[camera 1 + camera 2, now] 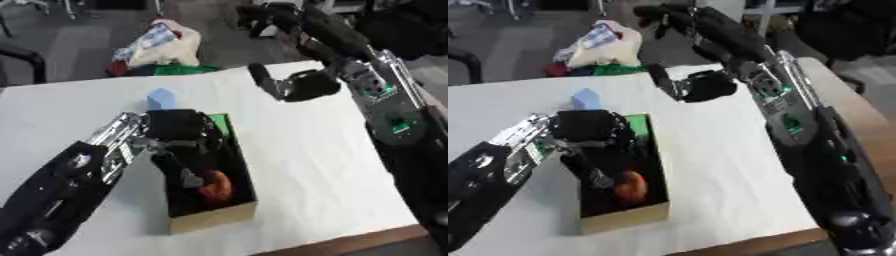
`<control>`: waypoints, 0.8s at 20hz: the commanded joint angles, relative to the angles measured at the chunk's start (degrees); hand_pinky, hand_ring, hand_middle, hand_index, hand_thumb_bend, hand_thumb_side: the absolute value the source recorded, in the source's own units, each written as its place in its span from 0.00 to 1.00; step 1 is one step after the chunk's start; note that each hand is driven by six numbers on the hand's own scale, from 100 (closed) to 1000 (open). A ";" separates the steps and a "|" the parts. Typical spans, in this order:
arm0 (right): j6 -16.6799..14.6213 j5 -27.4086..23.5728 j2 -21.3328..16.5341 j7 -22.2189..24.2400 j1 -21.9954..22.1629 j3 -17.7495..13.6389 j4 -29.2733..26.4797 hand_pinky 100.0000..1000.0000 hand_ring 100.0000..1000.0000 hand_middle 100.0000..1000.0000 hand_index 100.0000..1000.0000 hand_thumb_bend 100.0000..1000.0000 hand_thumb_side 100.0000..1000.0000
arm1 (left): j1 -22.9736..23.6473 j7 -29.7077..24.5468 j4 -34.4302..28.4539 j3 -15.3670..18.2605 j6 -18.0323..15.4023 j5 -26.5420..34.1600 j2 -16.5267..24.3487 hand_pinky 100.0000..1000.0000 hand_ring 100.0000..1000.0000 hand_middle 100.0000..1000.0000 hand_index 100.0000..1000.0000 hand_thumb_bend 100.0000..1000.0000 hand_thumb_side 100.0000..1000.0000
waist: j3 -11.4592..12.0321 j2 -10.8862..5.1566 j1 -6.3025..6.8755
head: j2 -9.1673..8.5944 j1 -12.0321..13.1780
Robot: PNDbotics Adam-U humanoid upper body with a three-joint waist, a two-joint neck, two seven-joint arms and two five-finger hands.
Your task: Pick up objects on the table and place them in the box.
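Placing is the step I am judging myself to be in: my left hand (179,131) is hanging over the box (214,212), its fingers reaching down into the dark inside toward an orange-red thing (217,186) that is lying near the front end. Whether those fingers are pinching that thing or are already clear of it I cannot tell, since they are blurring into the black lining; they are looking bent downward rather than spread. A green patch (222,124) is showing at the far end of the box, just beyond my knuckles. A pale blue block (161,98) is standing on the white table (306,165) just beyond the box's far end, and it is looking like the one object not yet put away. So the next move, as I am reading it, is calling for lifting my left hand straight up out of the box without catching its walls, then reaching the short way past the far end to the block. My left forearm is coming in low from the near left corner, angling up and across to the box. My right hand (702,86) is hovering above the table's far right part, well apart from the box, fingers spread open with nothing in them, the arm rising from the lower right.
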 commanded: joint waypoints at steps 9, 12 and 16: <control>0.25 0.14 -0.89 -0.34 -0.52 -0.67 -0.75 0.79 0.67 0.78 1.00 0.00 0.52 | -2.90 -3.24 -1.17 9.07 1.07 5.96 7.30 0.66 0.57 0.60 0.88 0.33 0.77 | 0.99 -0.79 0.07 | -0.02 -0.55; 0.22 0.03 -0.75 -0.25 -0.47 -0.52 -0.66 0.79 0.67 0.78 1.00 0.00 0.53 | -3.81 -0.97 2.00 13.35 3.63 4.18 7.41 0.66 0.56 0.60 0.88 0.32 0.75 | 1.08 -0.71 0.10 | -0.14 -0.69; 0.16 -0.14 -0.73 -0.12 -0.49 -0.40 -0.49 0.79 0.67 0.78 1.00 0.00 0.53 | -5.64 1.32 7.65 19.18 7.21 0.72 6.41 0.65 0.55 0.60 0.89 0.19 0.75 | 0.89 -0.59 0.16 | -0.15 -0.56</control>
